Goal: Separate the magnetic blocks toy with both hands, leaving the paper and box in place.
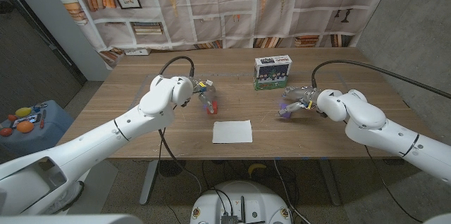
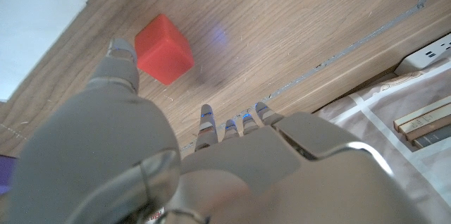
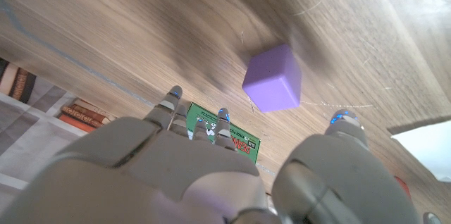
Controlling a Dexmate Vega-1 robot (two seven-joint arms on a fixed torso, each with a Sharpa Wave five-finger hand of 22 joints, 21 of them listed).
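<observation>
The toy lies in two parts on the wooden table (image 1: 141,83). A red cube (image 1: 211,107) (image 2: 163,49) sits just in front of my left hand (image 1: 201,91) (image 2: 141,146), whose thumb (image 2: 120,58) is close beside it while the other fingers (image 2: 232,122) stand apart from it. A purple cube (image 1: 285,112) (image 3: 273,79) lies on the wood under my right hand (image 1: 301,100) (image 3: 211,168), between spread fingers and thumb (image 3: 345,122), untouched. White paper (image 1: 232,131) (image 2: 35,20) (image 3: 423,139) lies between the hands; the box (image 1: 273,72) (image 3: 225,136) stands behind.
A cloth backdrop printed with bookshelves (image 1: 232,5) hangs behind the table. A power strip (image 2: 430,51) lies past the far edge. A blue stool with small toys (image 1: 25,122) stands off the table's left side. Black cables (image 1: 173,62) arch from both arms.
</observation>
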